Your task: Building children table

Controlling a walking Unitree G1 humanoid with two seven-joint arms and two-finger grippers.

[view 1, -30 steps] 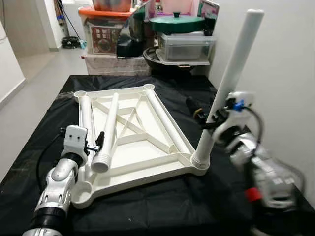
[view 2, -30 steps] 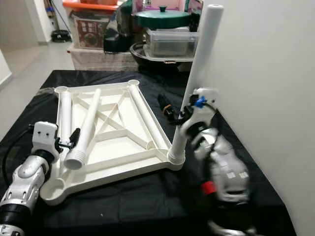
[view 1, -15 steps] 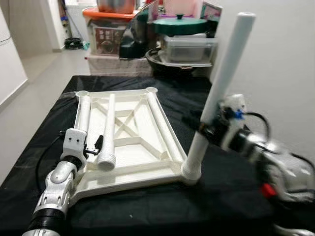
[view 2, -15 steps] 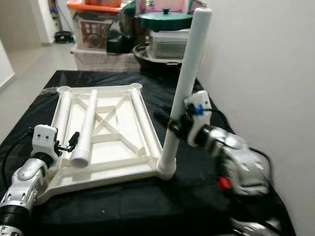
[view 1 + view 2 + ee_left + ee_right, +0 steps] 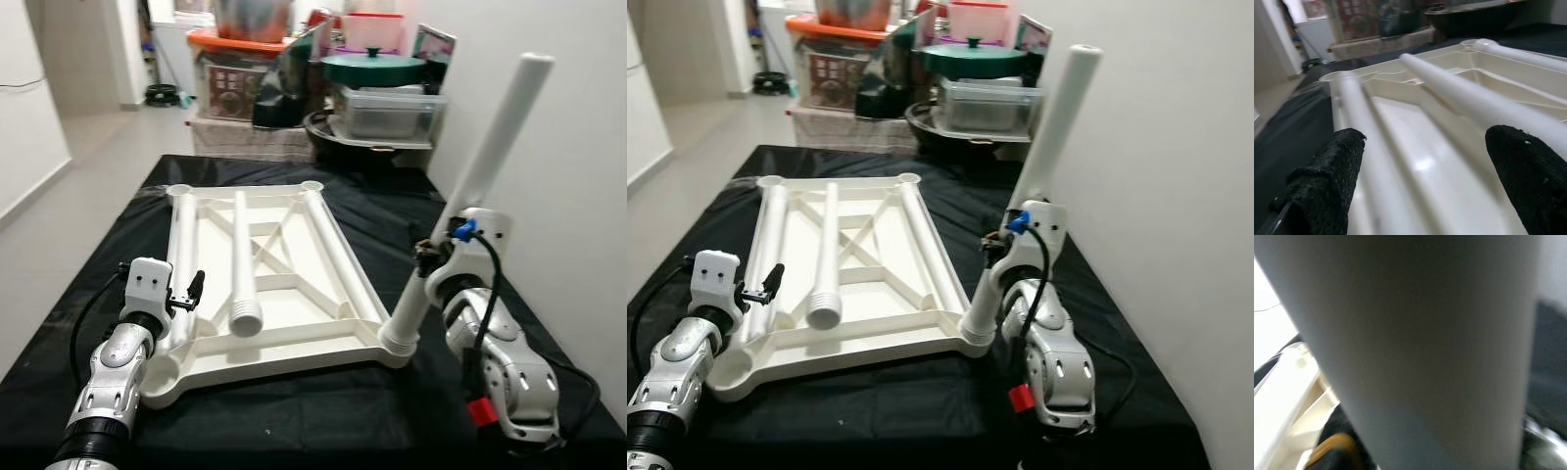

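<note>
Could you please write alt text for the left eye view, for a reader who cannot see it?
The right gripper holds a white table leg, tilted, with its foot in the near right corner socket of an upturned white tabletop on a black cloth. The left gripper hovers open at the near left edge; three more legs lie in the tabletop.

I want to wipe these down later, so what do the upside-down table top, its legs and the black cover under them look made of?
Table top: seemingly moulded plastic, cream, glossy, with cast ribs. Upright leg held by the right gripper, and loose leg: similar smooth plastic tube, loose one threaded at the end. Cover: likely matte black fabric, slightly wrinkled.
</note>
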